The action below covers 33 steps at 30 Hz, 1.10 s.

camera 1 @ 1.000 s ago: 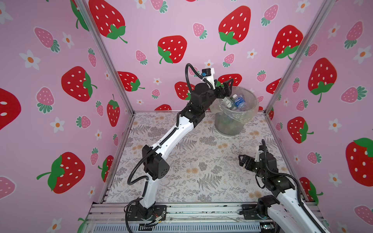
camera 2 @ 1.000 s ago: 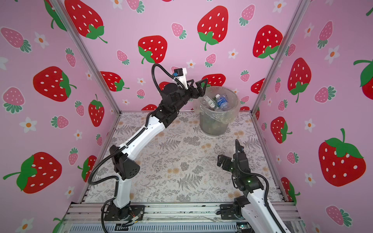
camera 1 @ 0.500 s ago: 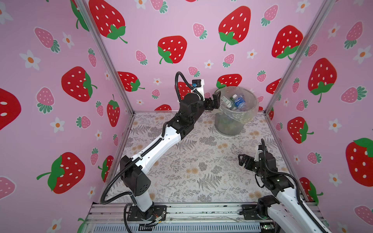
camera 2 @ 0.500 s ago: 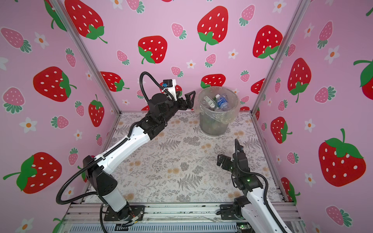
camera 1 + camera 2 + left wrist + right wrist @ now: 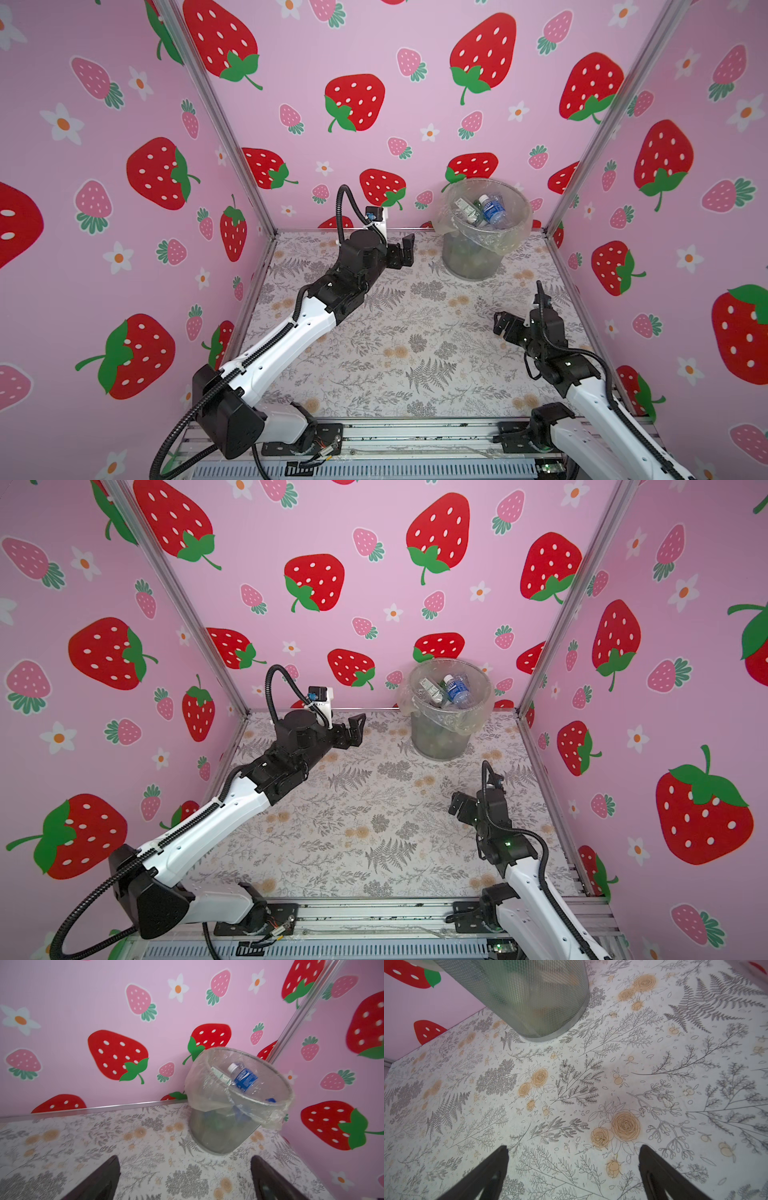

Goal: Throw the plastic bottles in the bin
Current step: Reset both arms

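The bin (image 5: 469, 262) (image 5: 438, 742), grey mesh with a clear liner over its rim, stands at the back right of the table. Several plastic bottles lie inside it; a clear one with a blue label (image 5: 492, 210) (image 5: 457, 690) (image 5: 244, 1079) is on top. No bottle shows on the table. My left gripper (image 5: 405, 253) (image 5: 353, 733) (image 5: 185, 1159) hangs open and empty left of the bin, apart from it. My right gripper (image 5: 519, 307) (image 5: 473, 787) (image 5: 574, 1148) is open and empty over the table in front of the bin (image 5: 529, 997).
Pink strawberry-print walls close in the left, back and right sides, with aluminium posts (image 5: 590, 137) at the back corners. The floral table cover (image 5: 415, 340) runs to a metal rail (image 5: 415, 436) at the front, where both arm bases sit.
My left arm has drawn back from the bin's rim, leftward and down toward the table, with its jaws open. The right arm has moved only slightly.
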Each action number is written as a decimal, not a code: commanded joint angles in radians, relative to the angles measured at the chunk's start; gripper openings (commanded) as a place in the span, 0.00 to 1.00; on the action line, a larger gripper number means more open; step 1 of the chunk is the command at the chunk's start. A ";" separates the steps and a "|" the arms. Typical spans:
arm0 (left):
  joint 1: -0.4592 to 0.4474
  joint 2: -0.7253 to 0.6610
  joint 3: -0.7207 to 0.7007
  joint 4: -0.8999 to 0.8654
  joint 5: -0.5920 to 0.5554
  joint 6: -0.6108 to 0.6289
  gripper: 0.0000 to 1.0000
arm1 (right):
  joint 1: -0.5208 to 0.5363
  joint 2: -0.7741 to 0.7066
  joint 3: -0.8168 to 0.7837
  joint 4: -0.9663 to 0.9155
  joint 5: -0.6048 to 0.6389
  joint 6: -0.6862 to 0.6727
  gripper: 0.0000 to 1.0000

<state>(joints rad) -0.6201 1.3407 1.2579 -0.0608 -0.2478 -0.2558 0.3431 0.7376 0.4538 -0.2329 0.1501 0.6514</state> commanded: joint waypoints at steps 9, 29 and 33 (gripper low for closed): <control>0.126 -0.189 -0.384 0.062 -0.212 0.133 0.99 | 0.002 -0.072 0.003 0.093 0.298 -0.074 0.99; 0.435 -0.153 -0.747 0.425 -0.187 0.218 0.99 | 0.001 -0.274 -0.181 0.279 0.443 -0.204 0.99; 0.466 -0.084 -0.813 0.569 -0.190 0.201 0.99 | 0.001 -0.247 -0.177 0.302 0.474 -0.214 0.99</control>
<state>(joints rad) -0.1726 1.2301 0.4835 0.3534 -0.4366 -0.0467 0.3428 0.4797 0.2840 0.0166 0.5785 0.4660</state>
